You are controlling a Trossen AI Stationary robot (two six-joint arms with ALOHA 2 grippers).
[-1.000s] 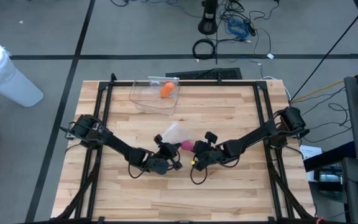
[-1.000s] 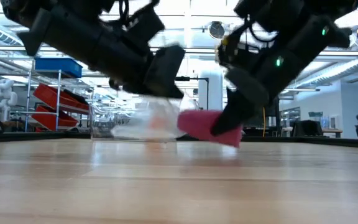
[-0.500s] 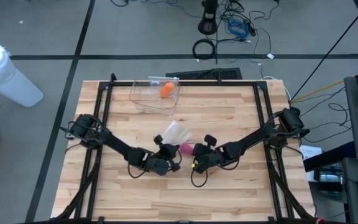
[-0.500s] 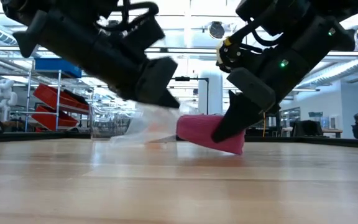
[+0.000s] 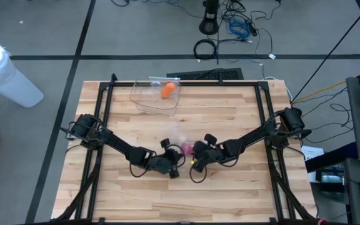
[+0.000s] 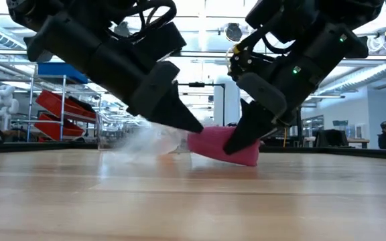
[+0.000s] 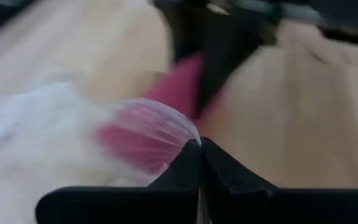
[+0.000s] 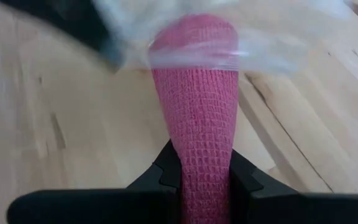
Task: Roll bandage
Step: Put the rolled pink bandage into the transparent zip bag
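Observation:
A pink bandage roll point(image 8: 197, 93) lies near the table's middle point(image 5: 185, 148), partly inside a clear plastic wrapper point(image 7: 73, 124). The wrapper trails off toward the table's far left point(image 6: 143, 137). My right gripper point(image 8: 202, 177) is shut on the roll, coming from the table's right point(image 5: 197, 156). My left gripper point(image 7: 199, 146) is shut on the wrapper, just left of the roll point(image 5: 177, 164). In the low view the two grippers' tips point(image 6: 196, 126) point(image 6: 236, 142) nearly meet at the roll point(image 6: 213, 142). My left gripper pinches a thin edge of the clear wrapper point(image 7: 188, 132) between its shut fingertips, slanting down toward the roll. The film runs from the tips over the roll's end. My right gripper pinches the roll's end nearest it point(image 8: 202, 158) between its two fingers, one on each side, slanting down from the table's right and lying along the roll. The roll sits tilted, low over the table point(image 6: 250, 157); whether it touches the wood I cannot tell.
A clear plastic box point(image 5: 149, 100) with an orange thing point(image 5: 167, 90) inside stands near the table's far edge. Black frame rails point(image 5: 102, 112) run along the table's left and right sides. Bare wood point(image 5: 186, 200) lies toward the near edge.
My left gripper has turned at the wrist, its tips swinging toward the bandage roll while the hand moves down and toward the near edge. The wrapper, bunched up above the roll before, now lies lower and flatter. The right gripper and the roll have barely shifted.

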